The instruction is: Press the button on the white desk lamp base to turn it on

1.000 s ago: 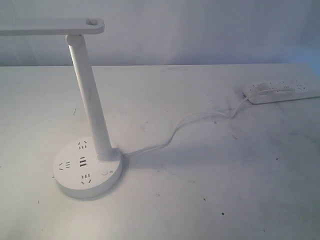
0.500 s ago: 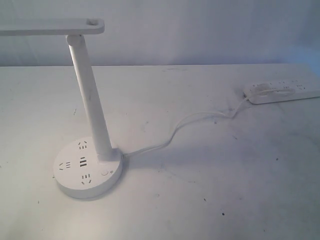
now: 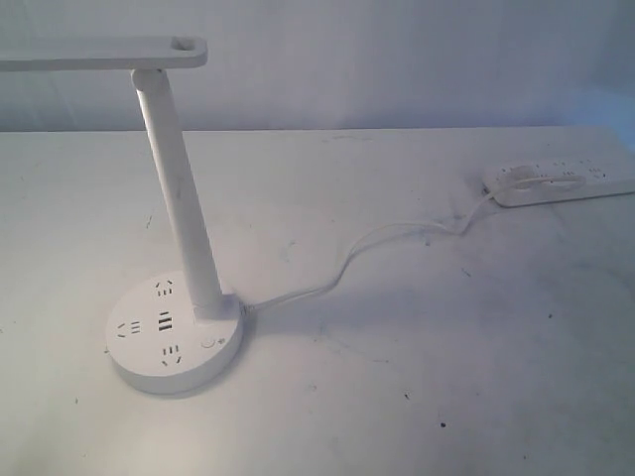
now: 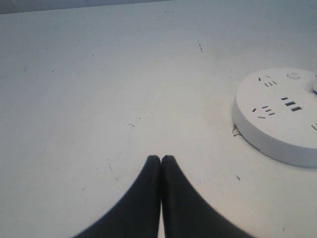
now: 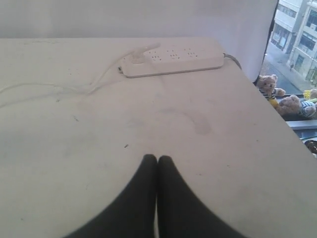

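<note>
The white desk lamp base [image 3: 175, 335] is a thick round disc with dark socket slots and a slanted stem [image 3: 182, 203], low on the left of the exterior view. Its small round button [image 3: 207, 343] sits on the top face near the stem's foot. In the left wrist view the base [image 4: 280, 115] lies off to one side and the button [image 4: 294, 75] shows at its far rim. My left gripper [image 4: 161, 157] is shut and empty, over bare table well apart from the base. My right gripper [image 5: 157, 157] is also shut and empty. Neither gripper shows in the exterior view.
A long white power strip [image 3: 561, 182] lies at the table's right edge, also seen as the strip [image 5: 172, 58] in the right wrist view. A thin cord [image 3: 367, 245] runs from it to the base. The lamp head [image 3: 99, 52] overhangs the upper left. The table edge [image 5: 277, 119] drops off beside the right gripper.
</note>
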`<state>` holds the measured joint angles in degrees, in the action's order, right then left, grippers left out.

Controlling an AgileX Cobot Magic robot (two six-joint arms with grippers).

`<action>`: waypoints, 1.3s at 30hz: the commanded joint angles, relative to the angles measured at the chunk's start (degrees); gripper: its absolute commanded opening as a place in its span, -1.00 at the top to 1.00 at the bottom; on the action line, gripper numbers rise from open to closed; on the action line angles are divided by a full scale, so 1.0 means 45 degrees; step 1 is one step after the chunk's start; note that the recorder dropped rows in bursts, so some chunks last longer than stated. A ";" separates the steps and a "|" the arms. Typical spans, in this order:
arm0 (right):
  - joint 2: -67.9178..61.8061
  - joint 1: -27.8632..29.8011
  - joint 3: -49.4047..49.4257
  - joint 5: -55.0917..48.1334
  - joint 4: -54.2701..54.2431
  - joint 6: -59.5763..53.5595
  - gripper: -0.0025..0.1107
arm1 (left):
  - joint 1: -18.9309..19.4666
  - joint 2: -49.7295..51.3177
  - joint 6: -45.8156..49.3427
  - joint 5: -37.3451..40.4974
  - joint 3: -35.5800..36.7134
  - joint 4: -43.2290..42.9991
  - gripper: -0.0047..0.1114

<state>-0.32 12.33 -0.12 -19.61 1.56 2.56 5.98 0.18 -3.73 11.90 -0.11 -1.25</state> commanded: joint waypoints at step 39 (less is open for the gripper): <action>0.0071 -0.1947 0.0028 0.0085 -0.0348 0.0060 0.96 | -0.0105 -0.0040 0.0030 -0.0046 0.0024 0.0006 0.92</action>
<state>-0.32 3.97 -0.12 -19.61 0.00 2.56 5.98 0.18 -3.73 11.90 -0.11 -1.25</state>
